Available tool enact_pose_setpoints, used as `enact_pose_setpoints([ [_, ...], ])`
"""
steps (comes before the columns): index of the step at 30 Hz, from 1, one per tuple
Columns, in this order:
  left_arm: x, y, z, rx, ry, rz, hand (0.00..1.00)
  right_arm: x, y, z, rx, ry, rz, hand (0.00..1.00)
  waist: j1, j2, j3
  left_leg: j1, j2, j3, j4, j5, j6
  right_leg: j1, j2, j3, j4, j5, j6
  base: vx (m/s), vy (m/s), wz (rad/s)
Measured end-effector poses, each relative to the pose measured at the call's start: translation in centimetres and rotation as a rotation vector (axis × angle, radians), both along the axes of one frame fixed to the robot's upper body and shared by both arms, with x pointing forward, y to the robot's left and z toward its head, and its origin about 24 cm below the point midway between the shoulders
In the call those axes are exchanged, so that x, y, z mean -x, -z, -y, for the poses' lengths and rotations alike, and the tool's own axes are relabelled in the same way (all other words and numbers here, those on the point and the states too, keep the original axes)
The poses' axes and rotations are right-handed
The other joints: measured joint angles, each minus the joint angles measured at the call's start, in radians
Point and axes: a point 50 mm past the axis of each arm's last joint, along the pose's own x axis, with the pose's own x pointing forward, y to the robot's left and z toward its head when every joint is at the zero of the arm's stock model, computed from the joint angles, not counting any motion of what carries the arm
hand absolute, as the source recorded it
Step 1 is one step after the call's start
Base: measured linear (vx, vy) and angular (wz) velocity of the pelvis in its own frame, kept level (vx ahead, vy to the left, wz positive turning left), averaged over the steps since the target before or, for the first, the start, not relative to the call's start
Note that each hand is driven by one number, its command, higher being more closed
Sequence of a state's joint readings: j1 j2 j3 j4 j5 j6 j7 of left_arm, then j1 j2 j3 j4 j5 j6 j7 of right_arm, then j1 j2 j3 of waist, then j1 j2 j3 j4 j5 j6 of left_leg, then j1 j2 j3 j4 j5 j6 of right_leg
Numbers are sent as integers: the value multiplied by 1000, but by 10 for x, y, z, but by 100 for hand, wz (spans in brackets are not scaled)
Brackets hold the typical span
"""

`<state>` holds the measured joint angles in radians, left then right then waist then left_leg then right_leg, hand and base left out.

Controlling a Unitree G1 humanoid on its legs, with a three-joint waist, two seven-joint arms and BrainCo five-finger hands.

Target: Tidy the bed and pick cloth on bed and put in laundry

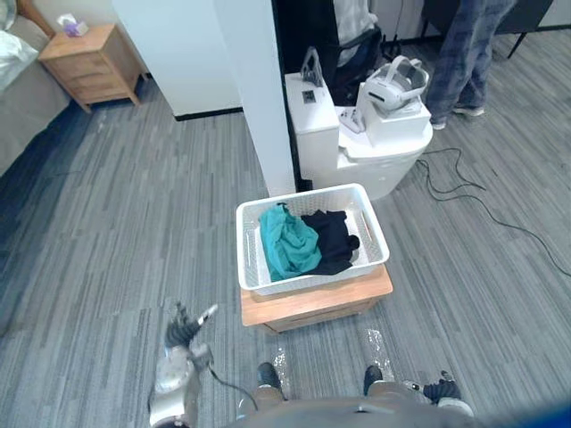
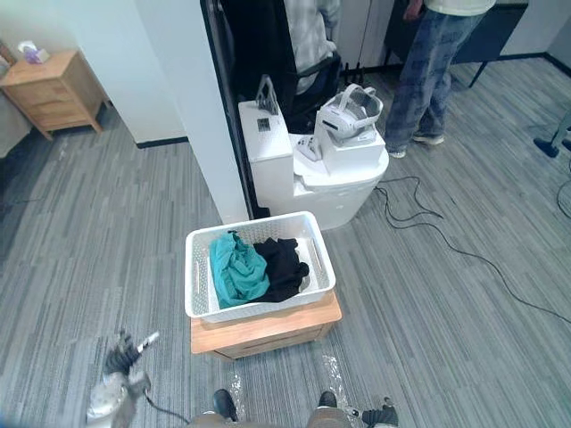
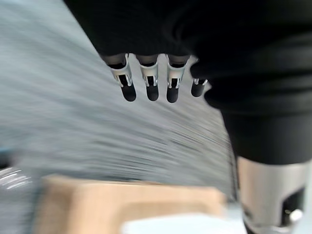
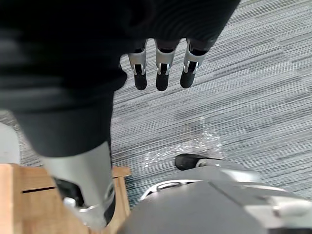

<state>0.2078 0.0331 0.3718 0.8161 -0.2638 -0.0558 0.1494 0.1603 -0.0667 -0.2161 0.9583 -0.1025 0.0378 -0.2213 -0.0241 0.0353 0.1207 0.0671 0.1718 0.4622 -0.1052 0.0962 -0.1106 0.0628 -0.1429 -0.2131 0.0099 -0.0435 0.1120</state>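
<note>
A white laundry basket (image 1: 306, 194) stands on a low wooden table (image 1: 317, 303) in front of me. In it lie a teal cloth (image 1: 287, 242) on the left and a black cloth (image 1: 333, 241) on the right. My left hand (image 1: 184, 332) hangs low over the grey floor, left of the table, with straight fingers (image 3: 148, 84) and nothing in them. My right hand (image 1: 441, 390) hangs at the lower right beside the table, its fingers (image 4: 162, 73) also straight and empty. A corner of the bed (image 1: 22, 102) shows at the far upper left.
A wooden nightstand (image 1: 91, 59) stands by the bed. Behind the basket rise a white pillar (image 1: 259, 89) and a white unit (image 1: 357, 143) with a headset (image 1: 394, 85) on top. A person's legs (image 1: 464, 53) stand at the back right. Cables (image 1: 482, 205) trail over the floor on the right.
</note>
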Motion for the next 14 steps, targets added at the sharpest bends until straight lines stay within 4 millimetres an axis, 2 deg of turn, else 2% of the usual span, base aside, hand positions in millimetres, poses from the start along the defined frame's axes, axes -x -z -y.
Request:
enact_pose_setpoints([
  [3,30,16,16,92,-51,-115,0,2,0,0,-11,38,4,0,13,-2,-12,5,5,2,0,-4,-5,0,1,-1,0,-6,-2,21,-8,-1],
  [6,52,24,28,149,-61,-200,0,1,1,0,-40,114,24,0,17,-3,-20,13,6,5,0,-8,-9,14,1,0,-1,-11,-3,58,-8,0],
  [8,56,24,27,134,-33,-231,0,1,1,0,-56,152,36,0,19,-1,-22,26,6,16,0,-13,-11,16,2,7,-1,-12,-3,36,1,-12],
  [14,52,25,28,95,82,-273,0,-13,0,-7,-114,213,95,0,18,10,-32,38,6,28,0,-21,-15,16,8,29,-2,-12,-4,21,-5,-11],
])
